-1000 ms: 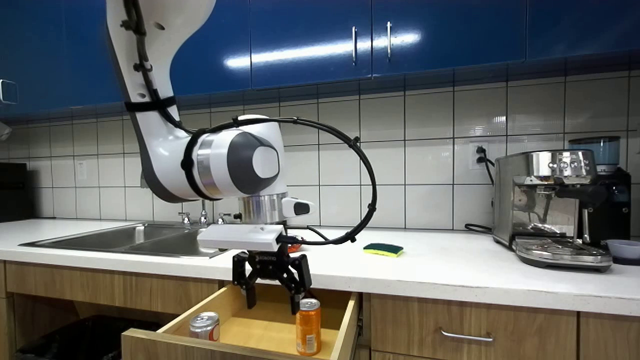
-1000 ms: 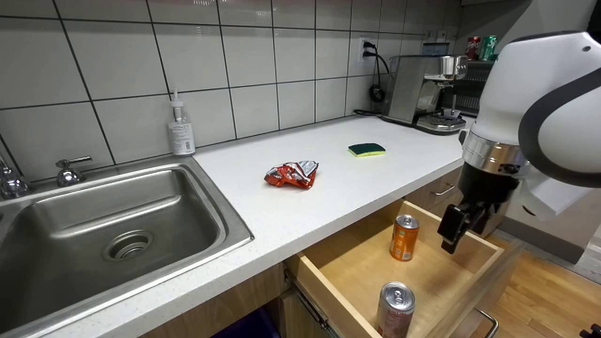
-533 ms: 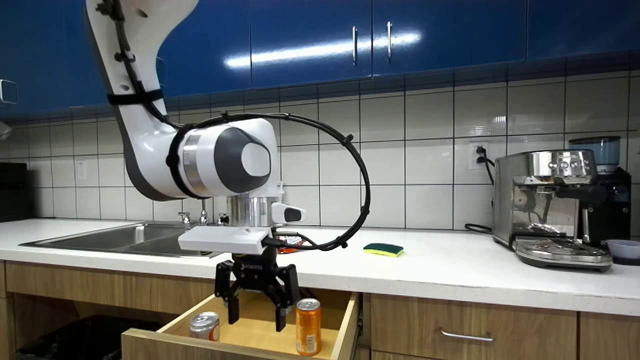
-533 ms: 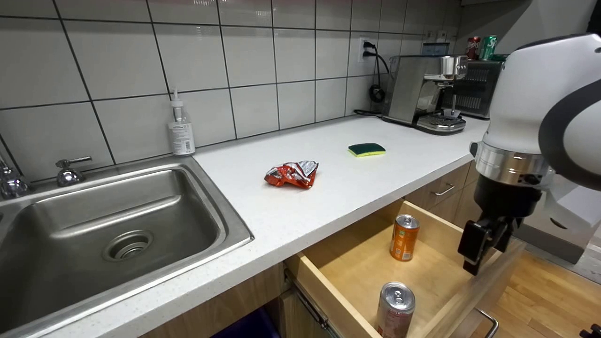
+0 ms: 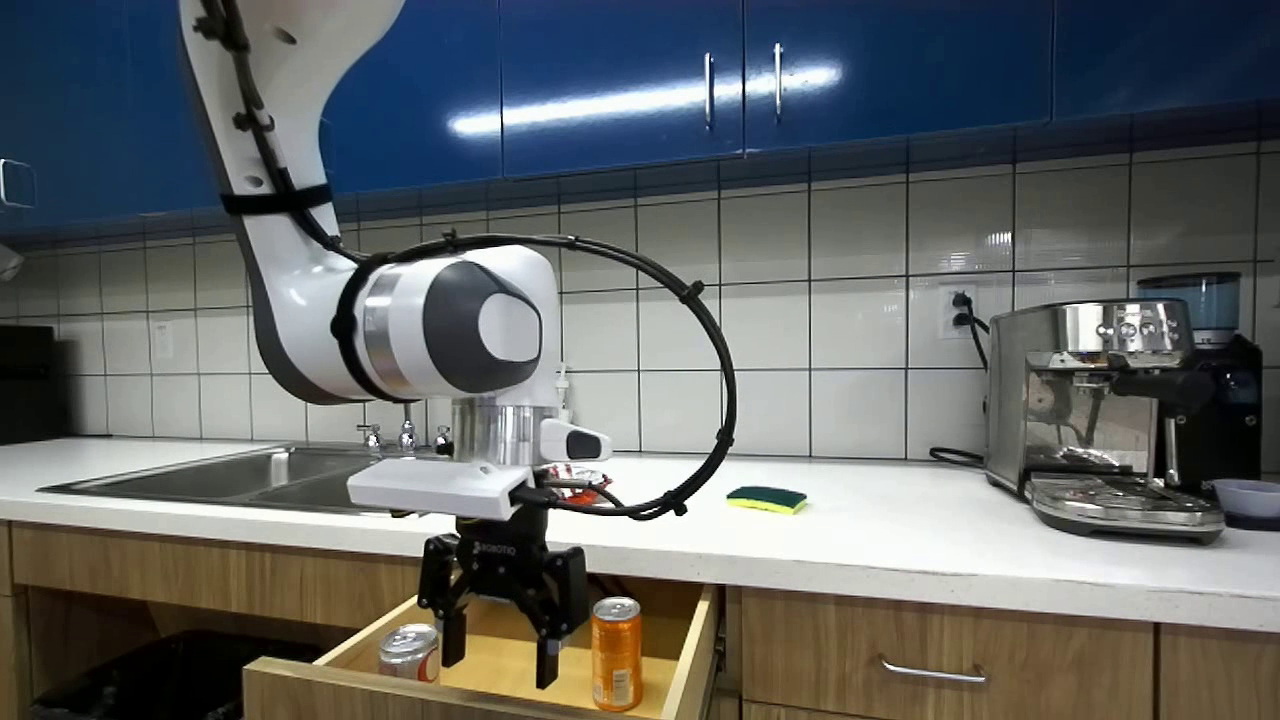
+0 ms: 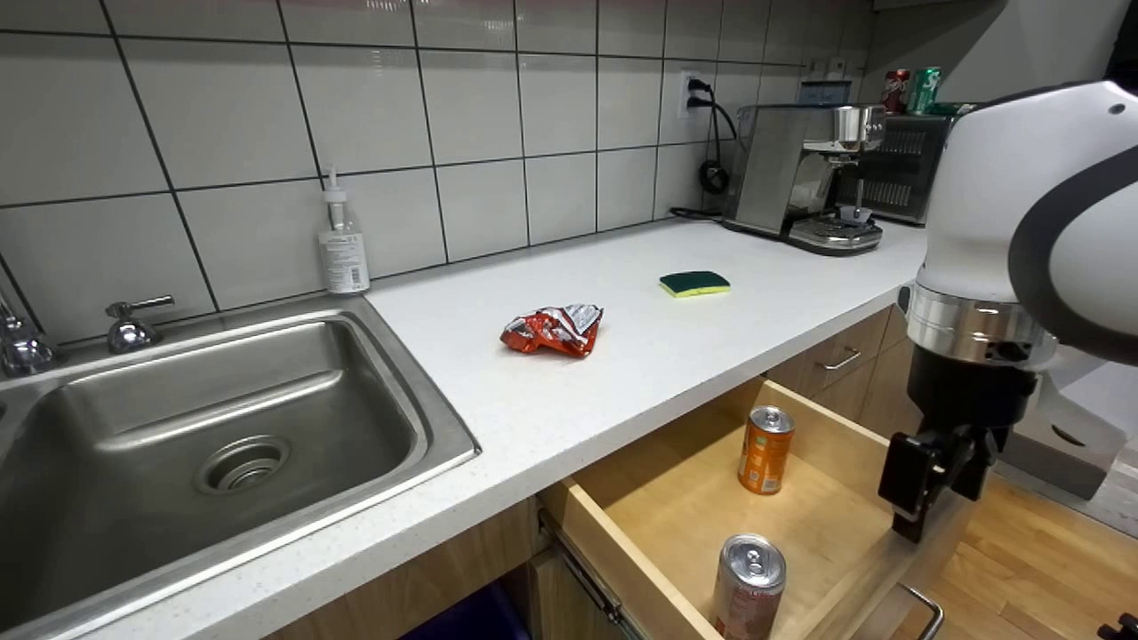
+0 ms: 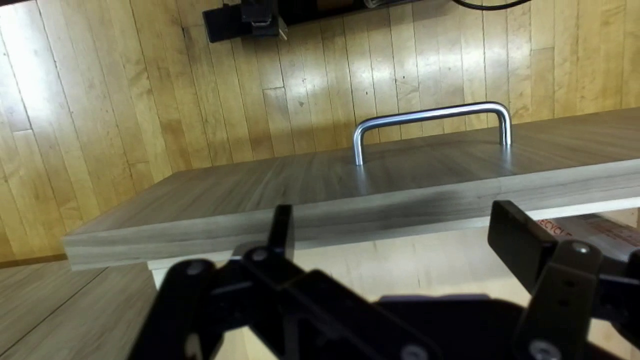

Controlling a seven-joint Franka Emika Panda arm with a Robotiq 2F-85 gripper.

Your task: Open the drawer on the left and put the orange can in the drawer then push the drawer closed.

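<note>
The drawer stands pulled open under the counter, its wood front showing in both exterior views and in the wrist view. Its silver bar handle is on the outer face. The orange can stands upright inside the drawer, also in an exterior view; it is out of the wrist view. My gripper is open and empty, fingers pointing down, near the top edge of the drawer front. In the wrist view its fingers are spread over that edge; contact cannot be told.
A silver can stands in the drawer, also in an exterior view. A red wrapper and a sponge lie on the counter. A sink and a coffee machine flank them. Another drawer front is beside the open one.
My open gripper has moved away from beside the orange can, lower and toward the drawer front. The drawer and both cans have not moved.
</note>
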